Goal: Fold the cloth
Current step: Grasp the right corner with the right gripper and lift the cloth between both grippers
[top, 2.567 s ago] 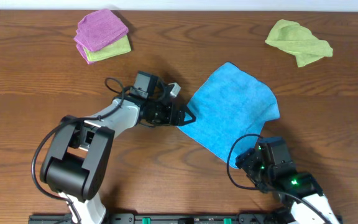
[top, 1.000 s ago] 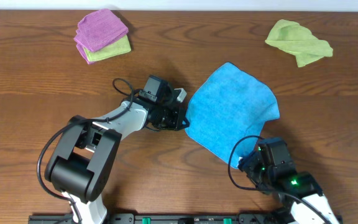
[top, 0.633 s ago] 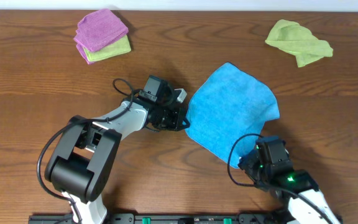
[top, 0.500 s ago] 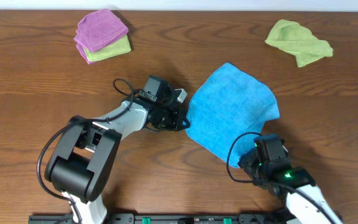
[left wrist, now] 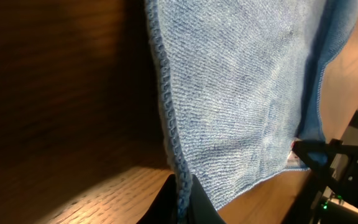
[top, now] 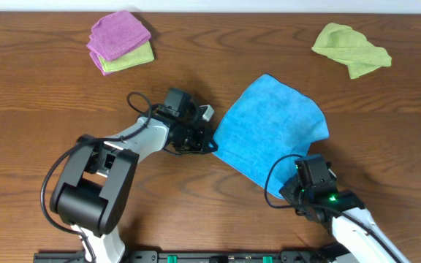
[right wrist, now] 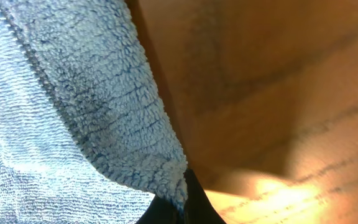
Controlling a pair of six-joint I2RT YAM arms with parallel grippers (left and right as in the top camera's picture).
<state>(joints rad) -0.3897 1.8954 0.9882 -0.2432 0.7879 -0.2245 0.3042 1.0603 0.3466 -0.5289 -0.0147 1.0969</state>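
Overhead: cloth [top: 272,128] is spread flat on the bench [top: 50,109], right of centre; its right edge is folded over. Left tool [top: 209,144] is clamped on its left corner, right tool [top: 294,179] on its near corner. Open bench is left beyond, up to the green cloth [top: 351,48].
Left wrist: the hemmed edge is pinched, with bare wood alongside.
Right wrist: the corner tip is gripped.

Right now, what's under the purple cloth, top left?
A folded light green cloth, showing along the purple cloth's near edge. The rest of the green one, and the table beneath the stack, is covered.
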